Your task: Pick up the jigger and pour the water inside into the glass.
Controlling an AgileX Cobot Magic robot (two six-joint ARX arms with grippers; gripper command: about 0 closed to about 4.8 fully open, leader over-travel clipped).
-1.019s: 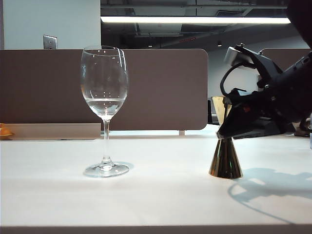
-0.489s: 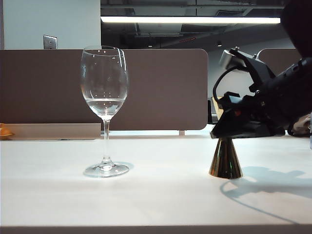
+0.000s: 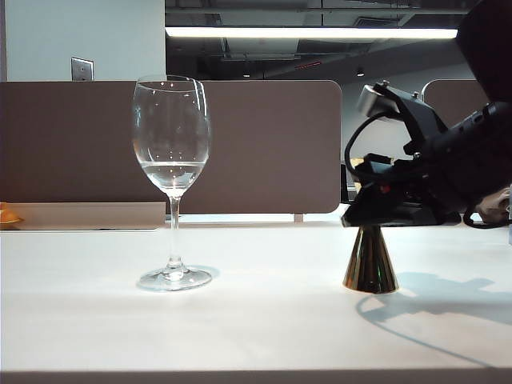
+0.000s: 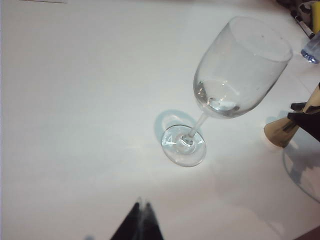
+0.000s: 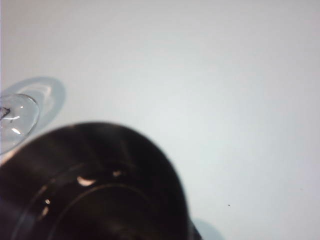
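Note:
The gold jigger stands upright on the white table, right of the glass. My right gripper has its black fingers around the jigger's upper cup, hiding it; only the lower cone shows. I read it as open, astride the cup. In the right wrist view the jigger's dark mouth fills the near field, and any water inside is too dark to see. The glass holds a shallow pool of water. My left gripper hovers shut and empty, well clear of the glass foot.
A brown partition runs behind the table. An orange object sits at the far left edge. A small clear blue-tinted item stands beyond the jigger. The glass foot lies close to the jigger.
My right gripper has edged a little farther over the jigger, now covering more of its upper cup. The jigger and the glass have stayed put; the left arm is still.

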